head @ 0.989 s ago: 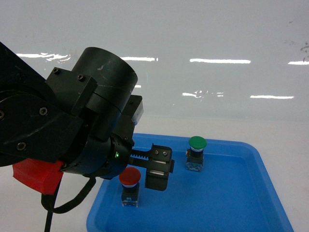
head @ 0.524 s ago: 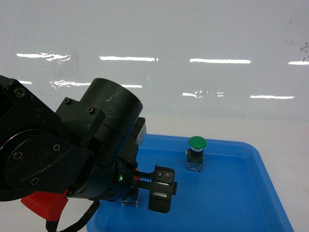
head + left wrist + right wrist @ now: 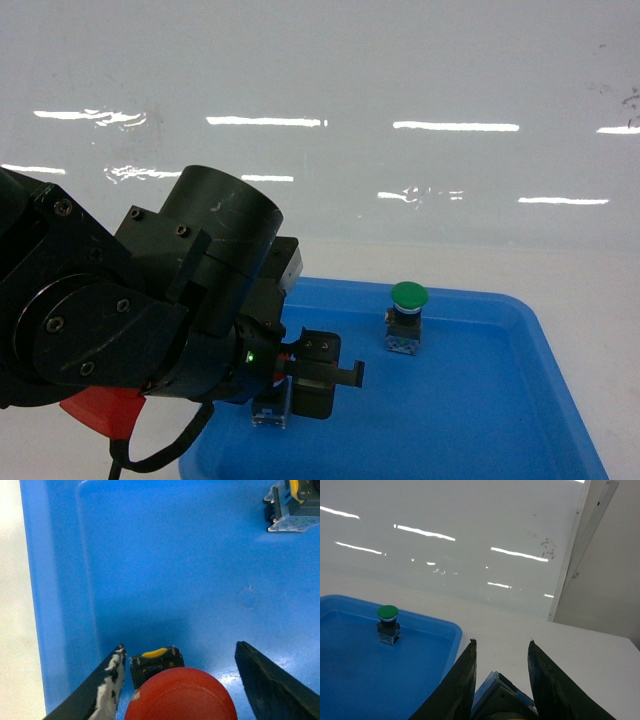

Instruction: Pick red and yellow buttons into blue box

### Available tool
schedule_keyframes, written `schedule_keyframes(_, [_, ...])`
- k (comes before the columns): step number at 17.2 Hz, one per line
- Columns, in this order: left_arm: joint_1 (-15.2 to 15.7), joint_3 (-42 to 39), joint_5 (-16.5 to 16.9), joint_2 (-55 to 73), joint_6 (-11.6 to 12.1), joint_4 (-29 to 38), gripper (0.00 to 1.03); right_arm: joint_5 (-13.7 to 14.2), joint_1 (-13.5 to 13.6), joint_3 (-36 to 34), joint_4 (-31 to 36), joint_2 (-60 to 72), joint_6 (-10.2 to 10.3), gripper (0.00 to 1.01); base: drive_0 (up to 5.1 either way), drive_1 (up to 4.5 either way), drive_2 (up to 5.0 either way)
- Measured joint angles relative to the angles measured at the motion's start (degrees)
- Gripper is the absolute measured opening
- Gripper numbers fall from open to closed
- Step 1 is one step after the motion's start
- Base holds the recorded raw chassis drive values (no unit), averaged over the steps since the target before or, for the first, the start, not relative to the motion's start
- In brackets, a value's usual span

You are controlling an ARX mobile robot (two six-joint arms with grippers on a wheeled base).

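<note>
The shallow blue tray serves as the landmark, and it holds two buttons. Near its far rim a green-capped button stands upright on the tray floor, well apart from the arm working at the near left corner. There the left gripper is down inside the tray with its fingers spread wide, one on either side of the red button; in the left wrist view the red cap sits between the two fingers with blue floor showing on both sides, so neither finger touches it and nothing is held. The red button stands upright close to the tray's left wall, its black body with a yellow mark visible just beyond the cap. In the head view the arm hides most of that button; only its clear base shows below the gripper. The right gripper hangs outside the tray, past its right rim over the white table, jaws closed on a button. Neither the yellow button nor the deep blue box can be made out.
</note>
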Motion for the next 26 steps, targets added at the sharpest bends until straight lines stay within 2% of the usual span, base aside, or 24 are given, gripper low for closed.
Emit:
schedule_keyframes(1, [-0.02, 0.20, -0.02, 0.00, 0.00, 0.74, 0.48, 0.00, 0.00, 0.00, 0.00, 0.00, 0.00, 0.29, 0.0, 0.00, 0.0])
schedule_keyframes(3, [-0.04, 0.31, -0.55, 0.17, 0.15, 1.29, 0.32, 0.00, 0.00, 0.00, 0.00, 0.00, 0.00, 0.29, 0.0, 0.00, 0.0])
schedule_keyframes(10, [-0.52, -1.03, -2.10, 0.52, 0.28, 3.41, 0.32, 0.00, 0.00, 0.00, 0.00, 0.00, 0.00, 0.29, 0.0, 0.00, 0.0])
schedule_keyframes(12, [-0.22, -1.99, -2.97, -0.74, 1.55, 2.99, 0.32, 0.00, 0.00, 0.00, 0.00, 0.00, 0.00, 0.29, 0.0, 0.00, 0.0])
schedule_keyframes(15, [3.26, -6.10, -2.69, -6.82, 5.55, 4.07, 0.32, 0.00, 0.00, 0.00, 0.00, 0.00, 0.00, 0.29, 0.0, 0.00, 0.0])
schedule_keyframes(16, [4.83, -7.34, -2.05, -10.36, 6.62, 5.11, 0.32, 0.00, 0.00, 0.00, 0.00, 0.00, 0.00, 0.29, 0.0, 0.00, 0.0])
schedule_keyframes(17, [7.04, -8.74, 0.00, -15.23, 7.56, 6.34, 0.32, 0.00, 0.00, 0.00, 0.00, 0.00, 0.00, 0.29, 0.0, 0.00, 0.0])
schedule_keyframes(21, [12.83, -14.23, 7.13, -32.54, 7.52, 3.98, 0.32, 0.00, 0.00, 0.00, 0.00, 0.00, 0.00, 0.29, 0.0, 0.00, 0.0])
schedule_keyframes(23, [15.21, -19.32, 8.66, -42.29, 7.30, 5.05, 0.32, 0.00, 0.00, 0.00, 0.00, 0.00, 0.00, 0.29, 0.0, 0.00, 0.0])
schedule_keyframes(24, [16.37, -21.73, 7.76, -46.38, 7.28, 5.92, 0.32, 0.00, 0.00, 0.00, 0.00, 0.00, 0.00, 0.29, 0.0, 0.00, 0.0])
schedule_keyframes(25, [16.48, -25.35, 4.42, -52.17, 8.13, 7.19, 0.32, 0.00, 0.00, 0.00, 0.00, 0.00, 0.00, 0.29, 0.0, 0.00, 0.0])
schedule_keyframes(26, [15.89, -26.45, 3.69, -54.36, 8.13, 6.54, 0.32, 0.00, 0.00, 0.00, 0.00, 0.00, 0.00, 0.29, 0.0, 0.00, 0.0])
